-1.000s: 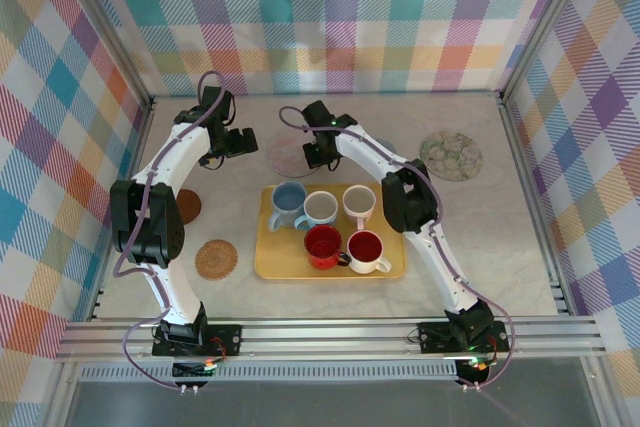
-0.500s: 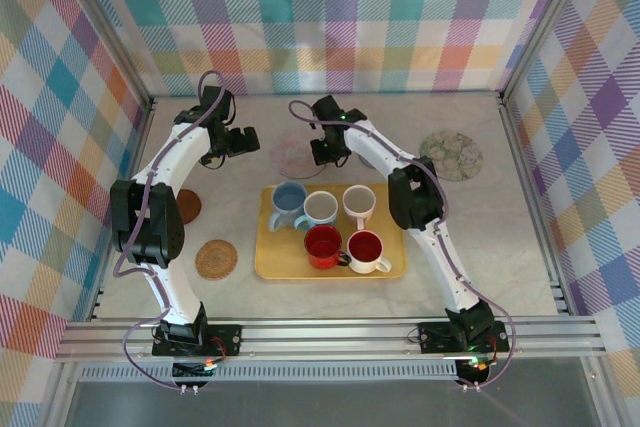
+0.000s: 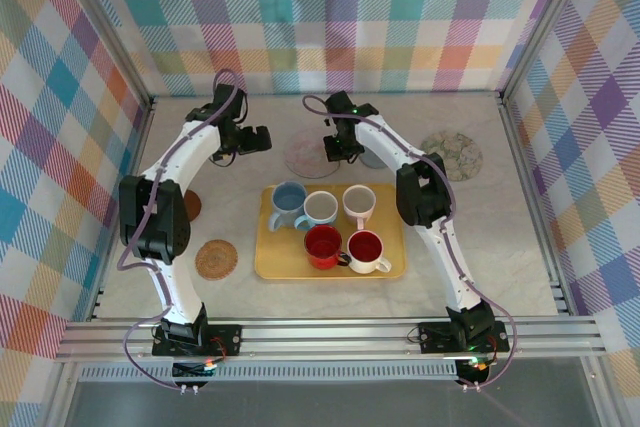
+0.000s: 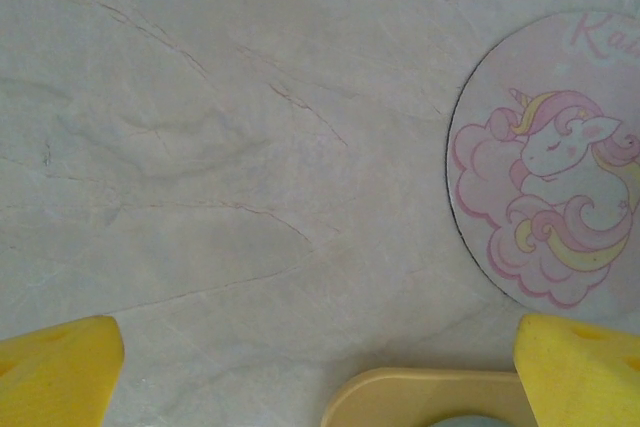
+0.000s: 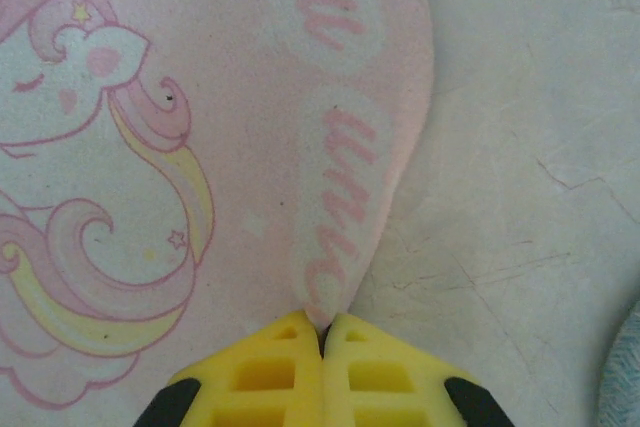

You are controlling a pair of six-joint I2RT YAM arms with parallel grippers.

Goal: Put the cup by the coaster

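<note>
Five ceramic mugs stand close together on a flat yellow rectangular tray (image 3: pixel 272 265) in the middle of the pale stone-patterned desk (image 3: pixel 500 247): a blue mug (image 3: pixel 289 204), a pale mug with a greyish inside (image 3: pixel 320 209) and a white mug with a pinkish inside (image 3: pixel 358 203) in the far row, and a red mug (image 3: pixel 323 245) touching a white mug with a red inside (image 3: pixel 366 250) in the near row. Just beyond the tray's far edge lies a round pink coaster printed with a unicorn (image 3: pixel 303 154), apart from every mug. The right pincer (image 3: pixel 335 147) is at the coaster's right rim; in the right wrist view its yellow foam fingers (image 5: pixel 270 372) are clenched together on the pink edge (image 5: pixel 330 247), which narrows to a point where they grip it. The left pincer (image 3: pixel 255 139) hangs over bare desk to the left of the coaster, its jaws spread wide, with one yellow fingertip (image 4: pixel 60 367) at each lower corner of the left wrist view and the tray's rim (image 4: pixel 420 397) between them. Well apart from these lie a round woven straw coaster (image 3: pixel 215 259), a dark brown round coaster (image 3: pixel 190 206) partly behind the left arm, and a round grey-green speckled coaster (image 3: pixel 452 155) on the right.
</note>
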